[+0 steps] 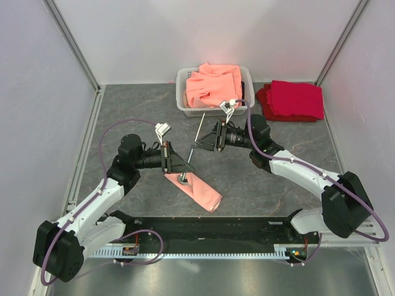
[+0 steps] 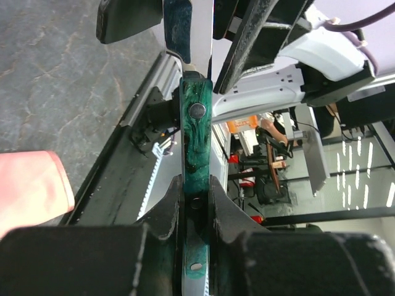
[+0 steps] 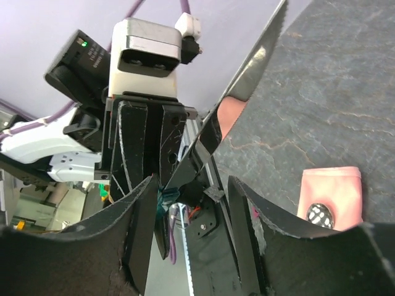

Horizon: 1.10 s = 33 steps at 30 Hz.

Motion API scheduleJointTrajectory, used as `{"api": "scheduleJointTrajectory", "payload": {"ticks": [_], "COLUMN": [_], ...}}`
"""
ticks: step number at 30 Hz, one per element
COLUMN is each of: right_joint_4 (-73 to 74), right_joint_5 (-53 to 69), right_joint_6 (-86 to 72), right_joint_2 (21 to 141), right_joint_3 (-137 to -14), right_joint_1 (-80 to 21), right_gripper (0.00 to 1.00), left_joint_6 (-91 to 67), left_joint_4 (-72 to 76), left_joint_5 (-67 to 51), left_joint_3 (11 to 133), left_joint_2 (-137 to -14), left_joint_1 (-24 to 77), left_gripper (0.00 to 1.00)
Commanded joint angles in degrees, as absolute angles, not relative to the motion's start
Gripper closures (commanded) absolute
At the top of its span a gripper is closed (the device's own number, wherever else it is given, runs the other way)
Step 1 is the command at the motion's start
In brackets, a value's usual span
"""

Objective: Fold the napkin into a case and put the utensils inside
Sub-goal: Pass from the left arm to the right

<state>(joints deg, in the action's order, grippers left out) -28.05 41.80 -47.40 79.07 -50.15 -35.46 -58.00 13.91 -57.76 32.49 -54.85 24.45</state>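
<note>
Napkin (image 1: 200,190), one, pale pink, lies folded in a narrow strip mid-front on the dark grey stone-look worktop (image 1: 278,179), with pale walls around and one shiny rounded metal piece (image 1: 183,179) on its upper-left end. At the back are one white basket (image 1: 182,92) of orange-salmon cloths (image 1: 213,86) and one deep red cloth pile (image 1: 296,100) beside it. Left hand (image 1: 180,164) reaches inward, clenched on one teal-handled knife (image 2: 196,132); right hand (image 1: 200,143) faces it, fingers spread either side of the blade.
</note>
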Motion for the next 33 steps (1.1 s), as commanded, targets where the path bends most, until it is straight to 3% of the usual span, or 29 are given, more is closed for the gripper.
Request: {"api": "scheduleJointTrajectory", "payload": {"ticks": [1, 17, 19, 20, 22, 23, 24, 26, 27, 30, 33], "right_joint_4": [-37.1, -45.3, -46.1, -47.4, -47.6, -47.2, -46.5, -40.4, -37.8, -22.2, -13.4], "right_joint_5": [42.7, 42.3, 42.5, 42.7, 43.0, 43.0, 42.9, 41.9, 41.1, 36.6, 34.3], "right_joint_6": [-49.6, -55.0, -55.6, -56.4, -56.7, -56.5, -56.3, -54.3, -50.9, -41.4, -36.4], "right_joint_2": [76.6, 78.0, 78.3, 78.5, 79.0, 79.2, 79.6, 79.8, 79.9, 80.6, 82.2], "right_joint_3": [-49.4, -49.0, -49.2, -49.2, -50.0, -50.3, -51.1, -52.3, -53.9, -59.1, -62.6], "right_joint_1": [-35.4, -35.2, -35.2, -35.2, -35.2, -35.2, -35.2, -35.2, -35.2, -35.3, -35.4], "right_gripper": [0.44, 0.66, 0.80, 0.96, 1.00, 1.00, 1.00, 1.00, 1.00, 1.00, 1.00], "left_joint_6": [-64.6, -66.4, -66.3, -66.1, -64.9, -64.1, -61.9, -58.0, -53.1, -43.2, -41.5], "left_joint_4": [23.1, 26.8, 27.1, 27.1, 25.8, 22.9, 21.0, 14.2, 5.2, -15.9, -18.7], "left_joint_5": [-61.8, -62.8, -63.0, -63.1, -63.2, -62.8, -61.4, -58.8, -57.2, -37.5, -29.1], "left_joint_3": [31.3, 30.0, 29.9, 29.8, 30.1, 30.6, 30.8, 32.8, 33.7, 38.2, 38.2], "left_joint_2": [-53.9, -54.4, -54.6, -54.8, -54.9, -54.6, -54.2, -52.9, -51.4, -46.3, -42.4], "left_joint_1": [24.2, 24.2, 24.2, 24.2, 24.2, 24.2, 24.1, 23.1, 22.4, 18.5, 15.1], "left_gripper": [0.98, 0.98, 0.98, 0.98, 0.97, 0.79, 0.70, 0.36, 0.28, 0.27, 0.24]}}
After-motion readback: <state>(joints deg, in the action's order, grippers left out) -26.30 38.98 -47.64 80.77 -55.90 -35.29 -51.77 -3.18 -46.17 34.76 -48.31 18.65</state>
